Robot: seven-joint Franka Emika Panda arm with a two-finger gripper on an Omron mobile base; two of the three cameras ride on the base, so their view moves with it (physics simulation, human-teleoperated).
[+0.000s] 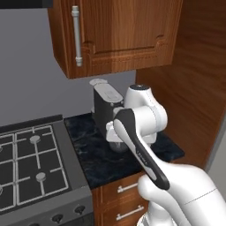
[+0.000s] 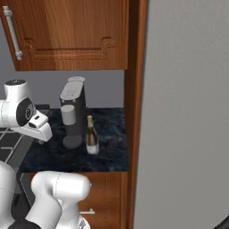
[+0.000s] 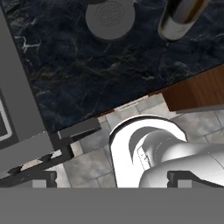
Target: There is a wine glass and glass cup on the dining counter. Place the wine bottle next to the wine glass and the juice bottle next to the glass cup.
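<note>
Left base view: the arm (image 1: 145,145) rises from five o'clock and bends over a small black counter (image 1: 95,152) beside the stove (image 1: 31,172). A grey coffee machine (image 1: 105,103) stands at the back of that counter, at nine o'clock from the arm's elbow, partly hidden by it. A wooden cabinet (image 1: 119,31) hangs above, its metal handle (image 1: 77,35) at eleven o'clock. Drawers (image 1: 123,198) sit under the counter edge.

Right base view: the wine bottle (image 2: 91,136) stands upright on the counter, just beside the coffee machine's round base, at three o'clock from it. The arm's wrist (image 2: 27,118) is at nine o'clock from the machine, well apart from the bottle. A wooden panel (image 2: 134,112) bounds the counter at three o'clock, with a grey wall past it.

Hand view: the camera looks down on the marbled counter. The bottle (image 3: 179,17) shows at one o'clock, the machine's round drip tray (image 3: 109,15) at twelve. The stove's grey edge runs along nine o'clock. Tiled floor (image 3: 87,162) lies below the counter edge. The gripper (image 3: 111,179), its finger tips (image 3: 192,178) far apart at the bottom, stands wide open with nothing between them.
</note>
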